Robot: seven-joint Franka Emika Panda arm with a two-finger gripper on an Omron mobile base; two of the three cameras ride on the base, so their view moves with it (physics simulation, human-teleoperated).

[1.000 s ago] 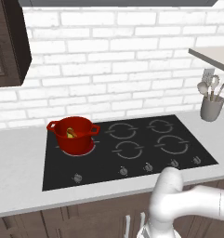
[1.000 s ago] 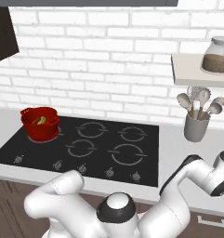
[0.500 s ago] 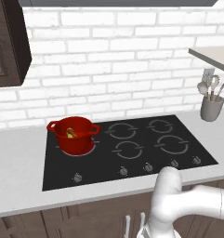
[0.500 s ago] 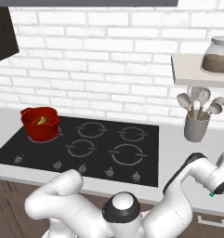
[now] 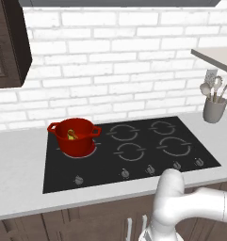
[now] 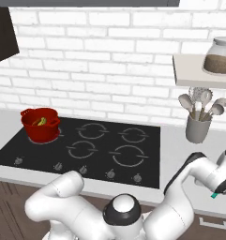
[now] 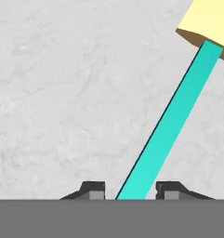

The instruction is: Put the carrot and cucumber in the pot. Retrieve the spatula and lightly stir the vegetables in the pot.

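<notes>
the red pot (image 5: 76,136) sits on the back left burner of the black hob (image 5: 133,150), toward the left end of the worktop (image 5: 16,164). inside it lie the carrot (image 5: 72,135), a slim orange piece, and the cucumber (image 6: 40,122), a stubby yellow-green piece, close together.

in the hand view the gripper (image 7: 130,188) points down at the pale grey worktop with the spatula (image 7: 171,123) running up between its two dark fingertips. the teal handle passes through the gap and slants away to the pale tan flat end at the upper right of that view. the jaws stand narrowed on either side of the handle, but a sliver of gap shows on each side, so i cannot tell whether they are gripping it.

in the right base view the arm reaches low past the right end of the hob, over the worktop, below a grey utensil holder (image 6: 198,127) with metal spoons, and a small teal tip shows beside the wrist. a shelf (image 6: 199,77) above carries a glass jar (image 6: 219,56).
</notes>
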